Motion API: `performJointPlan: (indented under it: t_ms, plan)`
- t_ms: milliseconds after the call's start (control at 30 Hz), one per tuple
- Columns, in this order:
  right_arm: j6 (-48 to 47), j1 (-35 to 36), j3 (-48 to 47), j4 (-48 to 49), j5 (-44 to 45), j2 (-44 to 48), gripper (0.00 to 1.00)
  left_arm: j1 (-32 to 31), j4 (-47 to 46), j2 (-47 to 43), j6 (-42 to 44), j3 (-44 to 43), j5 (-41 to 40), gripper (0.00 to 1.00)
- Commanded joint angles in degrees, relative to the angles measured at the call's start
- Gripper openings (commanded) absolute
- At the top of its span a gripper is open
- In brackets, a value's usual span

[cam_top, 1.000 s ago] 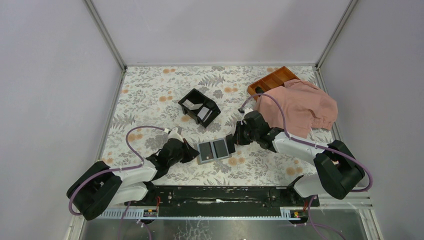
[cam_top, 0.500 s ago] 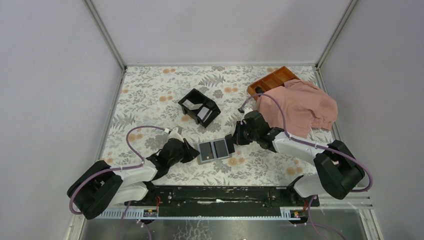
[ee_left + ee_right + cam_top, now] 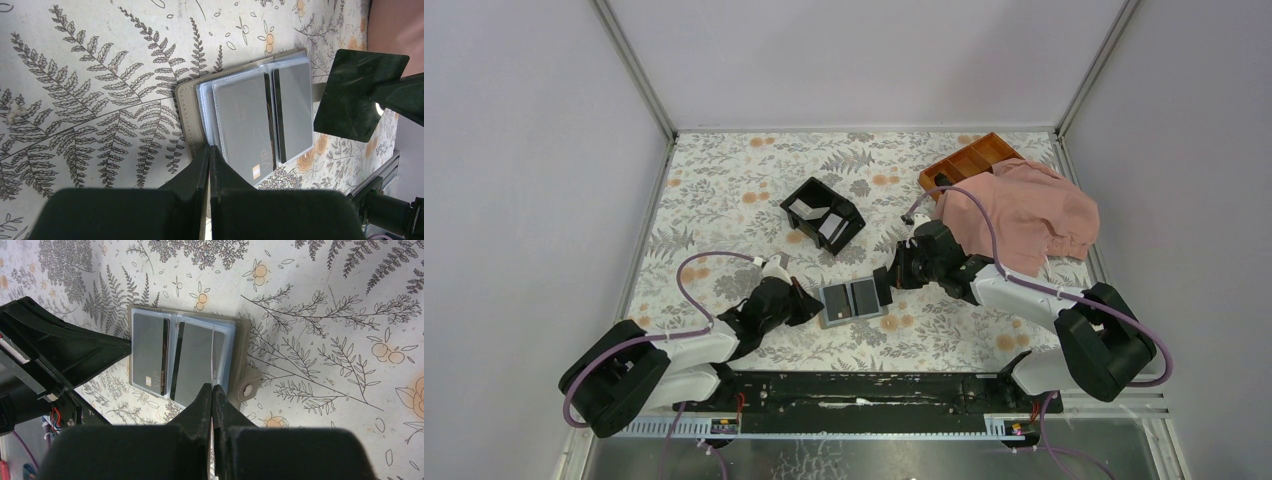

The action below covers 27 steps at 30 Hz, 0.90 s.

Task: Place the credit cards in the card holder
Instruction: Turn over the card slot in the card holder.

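Observation:
The card holder (image 3: 852, 300) lies open and flat between my two grippers. Its taupe edge (image 3: 187, 107) frames clear sleeves. One sleeve holds a grey card (image 3: 242, 125) with a small orange chip, the other a second grey card (image 3: 295, 107). Both cards also show in the right wrist view (image 3: 147, 352) (image 3: 192, 365). My left gripper (image 3: 209, 148) is shut, its tips at the holder's left edge (image 3: 812, 304). My right gripper (image 3: 212, 386) is shut, its tips at the holder's right edge beside the snap tab (image 3: 246, 388) (image 3: 886, 284). Two pale cards (image 3: 805, 207) (image 3: 829, 228) lie in the black box.
The black two-compartment box (image 3: 848, 212) stands behind the holder. An orange-brown divided tray (image 3: 969, 160) sits at the back right, partly under a pink cloth (image 3: 1024, 210). The floral table cover (image 3: 724, 180) is bounded by side walls.
My right gripper has crept slightly left, closer onto the holder's right edge. My left gripper and the holder have barely moved.

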<state>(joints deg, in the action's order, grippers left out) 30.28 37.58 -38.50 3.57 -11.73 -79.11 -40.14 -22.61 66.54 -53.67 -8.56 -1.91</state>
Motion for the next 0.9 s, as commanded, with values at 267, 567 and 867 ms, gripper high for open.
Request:
performJointPlan:
  t_ms: [267, 567, 867]
  plan:
    - [1.35, -0.31, -2.81, 2.91, -2.84, 2.35, 0.0, -0.89, 2.85, 2.38, 0.76, -0.15, -0.65, 0.02]
    - [2.69, -0.23, -2.38, 4.47, -3.89, 3.41, 0.0, -1.15, 1.88, 3.59, 0.6, 0.08, -0.67, 0.01]
    - [4.35, -0.02, -2.31, 6.68, -5.44, 3.58, 0.0, -1.54, 1.44, 4.43, 0.41, -0.05, -0.77, 0.01]
